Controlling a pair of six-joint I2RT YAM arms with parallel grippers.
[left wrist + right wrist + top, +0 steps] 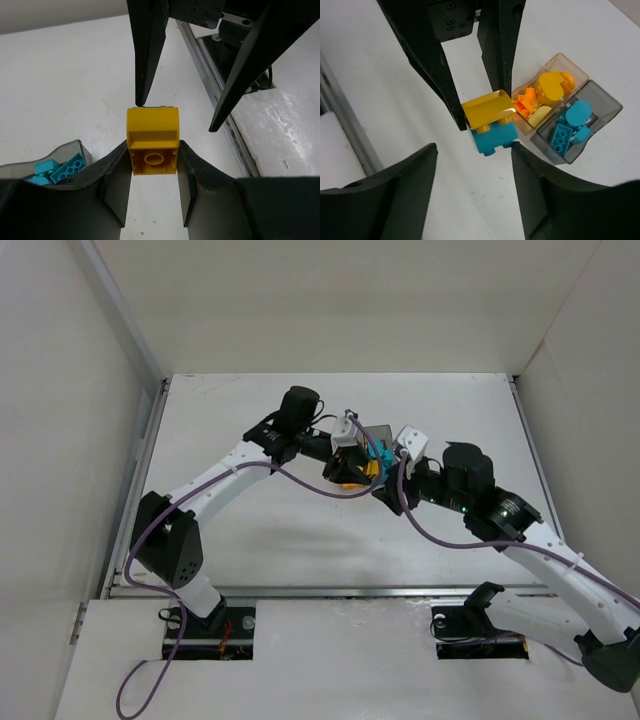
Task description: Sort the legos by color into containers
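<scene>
My left gripper [152, 165] is shut on a yellow brick [151, 135], which is stuck on top of a teal brick [495, 137]. The pair hangs above the table just in front of the bins. In the right wrist view the left gripper's fingers [445, 75] clamp the yellow brick [487, 112] from above. My right gripper [473, 147] is open around the teal brick, with its right finger at the brick's corner. The amber bin [572, 58] holds orange and yellow pieces [547, 90]. The grey bin [612, 105] holds teal pieces [570, 125].
Both arms meet over the middle of the white table [250, 530], their wrists close together [375, 465]. White walls enclose the table on three sides. A metal rail [220, 100] runs along the table's near edge. The grey bin [75, 147] sits beside my left finger.
</scene>
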